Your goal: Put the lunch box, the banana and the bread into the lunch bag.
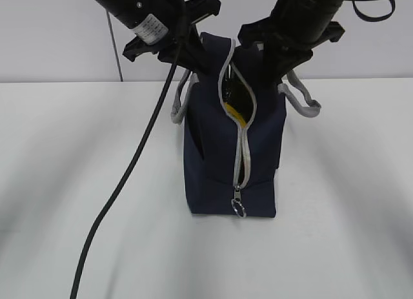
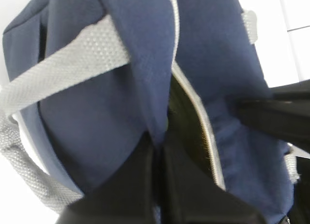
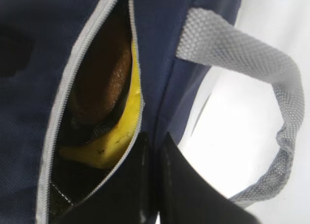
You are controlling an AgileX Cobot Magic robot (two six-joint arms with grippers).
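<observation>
The navy lunch bag (image 1: 213, 157) stands on end on the white table, its grey zipper open along the upper part, ring pull (image 1: 239, 208) low down. The yellow banana (image 1: 236, 113) shows in the opening. In the right wrist view the banana (image 3: 118, 137) lies beside the brown bread (image 3: 104, 83) inside the bag (image 3: 29, 50). The lunch box is hidden. My left gripper (image 1: 191, 57) (image 2: 157, 141) is shut on the bag fabric (image 2: 97, 112) left of the zipper. My right gripper (image 1: 274, 61) (image 3: 155, 137) is shut on the fabric right of the zipper.
Grey strap handles hang at both sides of the bag (image 1: 179, 105) (image 1: 303, 99). A black cable (image 1: 129, 176) trails from the left arm down across the table to the front edge. A pale wall stands behind the table.
</observation>
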